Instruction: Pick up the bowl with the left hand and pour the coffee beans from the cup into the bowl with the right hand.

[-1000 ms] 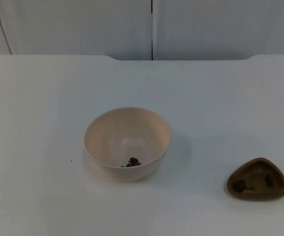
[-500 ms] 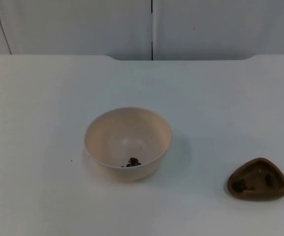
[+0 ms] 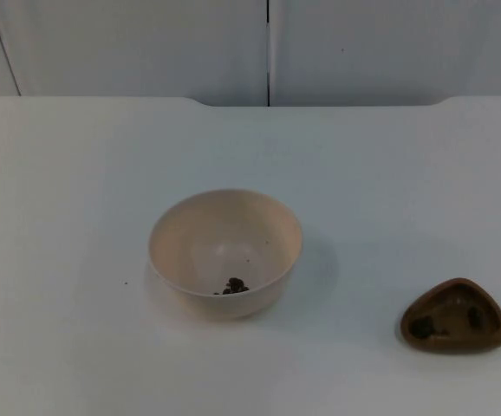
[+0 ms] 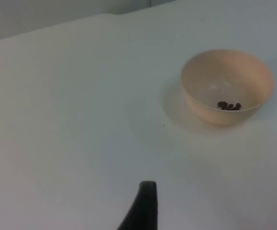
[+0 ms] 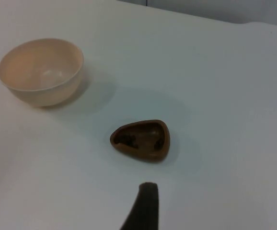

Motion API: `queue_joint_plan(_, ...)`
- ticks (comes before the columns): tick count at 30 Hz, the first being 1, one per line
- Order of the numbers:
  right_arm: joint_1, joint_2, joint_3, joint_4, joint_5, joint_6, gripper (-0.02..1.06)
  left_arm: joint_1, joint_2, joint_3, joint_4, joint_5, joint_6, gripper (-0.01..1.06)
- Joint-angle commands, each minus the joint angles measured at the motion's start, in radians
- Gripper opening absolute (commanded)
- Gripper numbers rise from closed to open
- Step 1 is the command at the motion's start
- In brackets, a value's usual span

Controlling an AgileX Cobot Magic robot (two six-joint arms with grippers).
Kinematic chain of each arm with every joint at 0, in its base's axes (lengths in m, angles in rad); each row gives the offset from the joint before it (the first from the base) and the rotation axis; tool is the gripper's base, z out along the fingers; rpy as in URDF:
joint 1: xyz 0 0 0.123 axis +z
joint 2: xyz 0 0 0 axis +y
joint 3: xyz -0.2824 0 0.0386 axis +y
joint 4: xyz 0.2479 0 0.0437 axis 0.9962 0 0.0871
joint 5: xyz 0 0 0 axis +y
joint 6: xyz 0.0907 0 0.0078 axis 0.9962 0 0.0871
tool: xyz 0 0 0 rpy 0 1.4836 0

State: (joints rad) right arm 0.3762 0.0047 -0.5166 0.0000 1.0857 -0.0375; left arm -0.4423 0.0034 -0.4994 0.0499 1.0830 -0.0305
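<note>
A cream bowl [image 3: 224, 247] stands upright at the middle of the white table, with a few dark coffee beans [image 3: 235, 286] lying at its bottom. A small brown, three-cornered cup [image 3: 454, 316] sits to its right near the front, holding some dark beans. My left gripper [image 4: 145, 206] hangs well back from the bowl [image 4: 227, 86], with bare table between them. My right gripper [image 5: 145, 206] hovers a short way in front of the cup [image 5: 142, 139], with the bowl [image 5: 41, 71] farther off. Neither gripper touches anything, and both arms wait.
The white table top [image 3: 77, 173] runs back to the grey partition wall [image 3: 146, 43], which has a vertical seam at its middle. A tiny dark speck [image 3: 126, 282] lies left of the bowl.
</note>
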Motion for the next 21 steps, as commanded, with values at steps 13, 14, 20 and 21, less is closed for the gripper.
queue_joint_plan(13, -0.004, -0.005, 0.003, 0.0, -0.007, 0.002, 1.05, 0.002, -0.003, 0.005, -0.017, -0.008, 0.008, 1.05)
queue_joint_plan(14, -0.004, -0.005, 0.003, 0.0, -0.007, 0.002, 1.05, 0.002, -0.003, 0.005, -0.017, -0.008, 0.008, 1.05)
queue_joint_plan(20, -0.004, -0.005, 0.003, 0.0, -0.007, 0.002, 1.05, 0.002, -0.003, 0.005, -0.017, -0.008, 0.008, 1.05)
queue_joint_plan(21, -0.004, -0.005, 0.003, 0.0, -0.007, 0.002, 1.05, 0.002, -0.003, 0.005, -0.017, -0.008, 0.008, 1.05)
